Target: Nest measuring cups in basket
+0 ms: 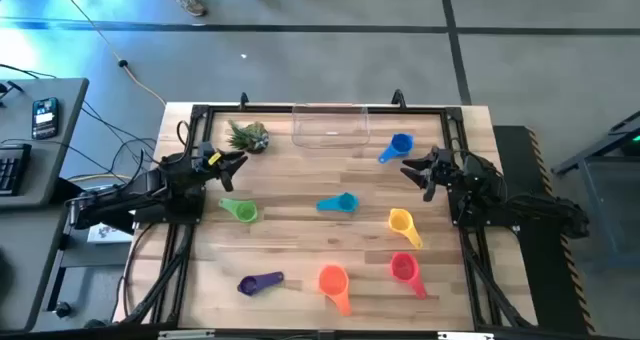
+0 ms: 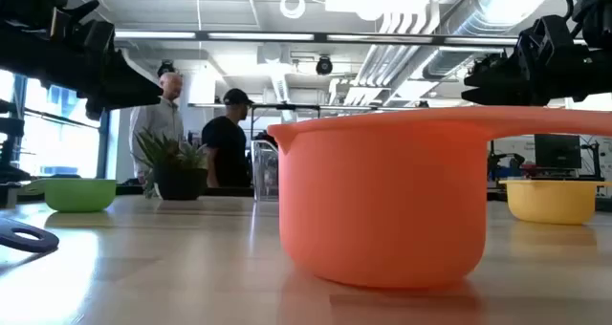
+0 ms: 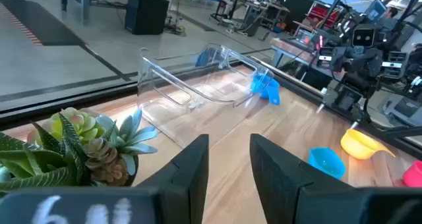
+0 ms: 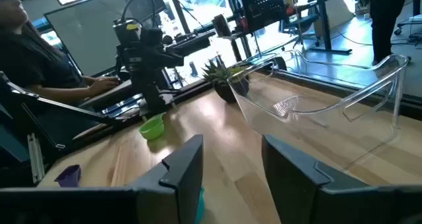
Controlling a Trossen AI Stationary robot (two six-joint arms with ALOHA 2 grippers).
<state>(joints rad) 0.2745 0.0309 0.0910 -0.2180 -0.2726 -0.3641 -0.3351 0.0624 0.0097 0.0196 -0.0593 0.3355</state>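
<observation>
Nothing nested yet: the clear basket [image 1: 331, 126] sits empty at the table's [image 1: 300, 220] far edge, measuring cups [image 1: 338, 204] scattered, left end effector [image 1: 236, 161] and right end effector [image 1: 410, 170] open, holding nothing.

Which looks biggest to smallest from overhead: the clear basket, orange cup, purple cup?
1. basket, clearly largest.
2. orange cup.
3. purple cup, with the smaller bowl, though its handle makes its overall length close to the orange one's.

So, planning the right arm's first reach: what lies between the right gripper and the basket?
In the high view, only the blue cup lies between the right gripper and the basket; otherwise bare wood.
</observation>
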